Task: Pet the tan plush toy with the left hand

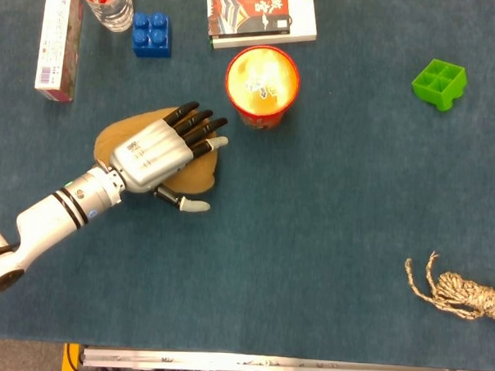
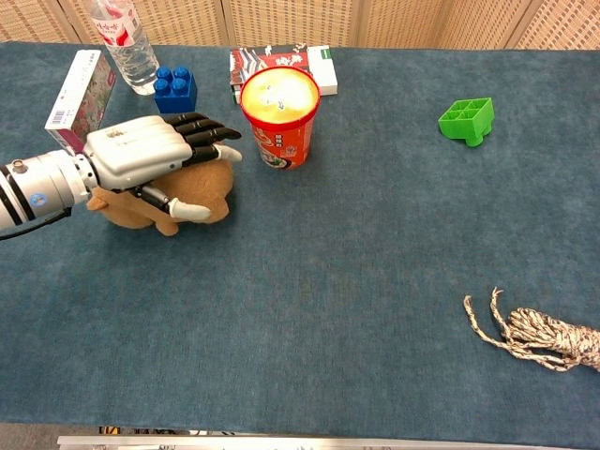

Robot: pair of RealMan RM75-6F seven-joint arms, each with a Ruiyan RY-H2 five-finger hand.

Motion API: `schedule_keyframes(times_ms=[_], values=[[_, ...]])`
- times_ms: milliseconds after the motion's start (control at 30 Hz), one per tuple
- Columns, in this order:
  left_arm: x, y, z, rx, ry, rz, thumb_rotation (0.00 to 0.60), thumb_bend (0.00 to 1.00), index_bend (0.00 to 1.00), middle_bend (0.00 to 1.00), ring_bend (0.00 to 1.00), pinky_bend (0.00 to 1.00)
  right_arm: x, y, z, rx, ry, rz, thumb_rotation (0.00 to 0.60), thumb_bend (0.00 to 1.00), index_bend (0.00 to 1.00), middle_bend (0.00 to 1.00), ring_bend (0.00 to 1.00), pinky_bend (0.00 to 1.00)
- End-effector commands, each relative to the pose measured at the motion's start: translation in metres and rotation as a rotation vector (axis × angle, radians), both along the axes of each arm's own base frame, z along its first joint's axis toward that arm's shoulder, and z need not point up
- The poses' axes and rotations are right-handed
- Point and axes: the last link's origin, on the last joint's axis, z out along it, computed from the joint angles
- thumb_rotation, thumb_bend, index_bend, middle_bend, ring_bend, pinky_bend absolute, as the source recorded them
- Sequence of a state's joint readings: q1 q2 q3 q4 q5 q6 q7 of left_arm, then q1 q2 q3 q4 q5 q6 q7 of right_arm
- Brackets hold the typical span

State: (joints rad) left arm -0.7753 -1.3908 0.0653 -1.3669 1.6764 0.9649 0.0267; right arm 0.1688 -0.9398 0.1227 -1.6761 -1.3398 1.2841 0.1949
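Head view first, left to right along the far edge: I see a pink-and-white box [image 1: 57, 42] standing close to the left border, a clear bottle [image 1: 106, 2] cut off by the top of frame, a blue brick [image 1: 151, 34] just beside it, and a book [image 1: 261, 16] running off the top. A red cup [image 1: 262, 85] stands in front of the book, near the middle-left of the blue table [image 1: 327, 238].

Right of the cup I have a wide bare stretch of cloth all the way across to the green tray [image 1: 439, 83] near the right edge, and the whole front half is open down to the metal rail along the near edge. A frayed rope bundle [image 1: 464, 295] lies at the front right, partly out of frame.

My left hand [image 1: 157, 154] comes in from the lower left on its silver forearm and lies flat over the tan toy [image 1: 195, 171], fingers [image 1: 194, 126] stretched out and slightly apart, pointing toward the cup, thumb off to the near side. It holds nothing. The toy sits on the cloth between the box and the cup, just short of the cup; its tan edge shows to the left and right of the palm.

From the chest view the hand [image 2: 145, 155] rests on top of the toy [image 2: 208, 187], though I cannot tell how firmly it presses. My right hand is out of sight in both cameras.
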Motion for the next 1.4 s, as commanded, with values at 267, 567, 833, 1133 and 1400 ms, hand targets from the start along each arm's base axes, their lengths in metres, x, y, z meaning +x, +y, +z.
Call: schedule_keyframes(times_ms=[267,567,833,1133,1400], values=[[-0.001,-0.002,-0.004,-0.013,-0.002,0.012,0.000,0.00,0.10,0.04,0.02,0.00,-0.002,0.001,-0.001,0.005,0.000,-0.007,0.600,0.00,0.00,0.08,0.00,0.00],[0.006,-0.022,-0.008,-0.059,-0.004,-0.036,0.000,0.00,0.10,0.04,0.02,0.00,-0.004,0.000,-0.002,0.008,-0.005,-0.010,0.600,0.00,0.00,0.08,0.00,0.00],[0.011,-0.040,-0.013,-0.092,0.012,-0.067,0.000,0.00,0.10,0.04,0.02,0.00,-0.006,0.001,-0.002,0.008,-0.009,-0.011,0.600,0.00,0.00,0.08,0.00,0.00],[0.022,-0.038,-0.021,-0.090,0.015,-0.074,0.000,0.00,0.10,0.04,0.02,0.00,-0.008,0.001,-0.001,0.007,-0.012,-0.013,0.600,0.00,0.00,0.08,0.00,0.00],[0.018,-0.018,-0.028,-0.057,0.064,-0.020,0.000,0.00,0.10,0.04,0.02,0.00,-0.010,0.003,0.002,-0.004,-0.011,-0.017,0.600,0.00,0.00,0.08,0.00,0.00]])
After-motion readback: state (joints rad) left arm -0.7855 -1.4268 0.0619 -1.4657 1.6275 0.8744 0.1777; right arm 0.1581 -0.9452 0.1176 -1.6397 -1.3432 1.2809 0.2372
